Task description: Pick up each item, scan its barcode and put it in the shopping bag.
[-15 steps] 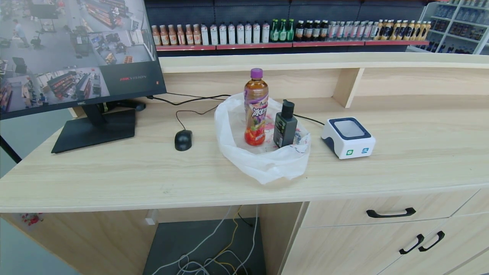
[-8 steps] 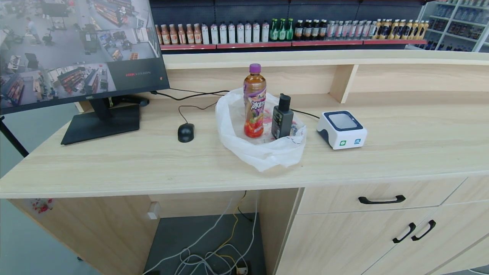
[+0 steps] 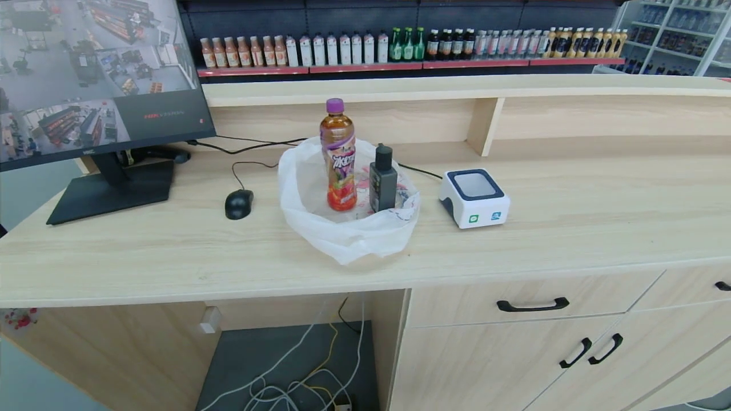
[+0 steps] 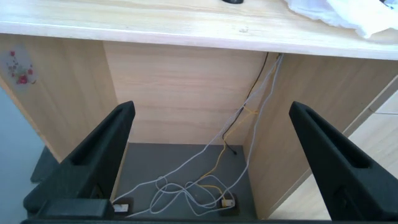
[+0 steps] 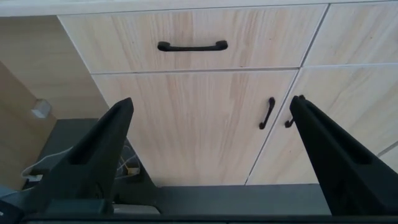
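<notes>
- Store shelving (image 3: pixel 400 48) lined with drink bottles runs across the background at 12 o'clock, behind a pale wooden worktop (image 3: pixel 171 257).
- A white plastic shopping bag (image 3: pixel 342 234) sits open near the middle of the worktop, its rim rolled down.
- Two items stand upright inside the bag: a tea bottle (image 3: pixel 340 157) with a purple cap, and just beside it at 3 o'clock a dark bottle (image 3: pixel 382 180) with a black cap.
- A white barcode scanner (image 3: pixel 474 197) lies at 3 o'clock from the bag, near it but apart, with its window facing up.
- A black mouse (image 3: pixel 239 204) is at 9 o'clock from the bag and a monitor (image 3: pixel 97 74) at 10 o'clock.
- The left pincer (image 4: pixel 211 112) is spread wide and holds nothing; it hangs below the worktop edge, facing the open bay with loose cables (image 4: pixel 205 186).
- The right pincer (image 5: pixel 211 102) is also spread wide and empty, low before a drawer (image 5: pixel 193 37) and cabinet doors.
- Judgement: both items in sight are bagged, so the task looks finished or close to it. Whether each was scanned cannot be told.
</notes>
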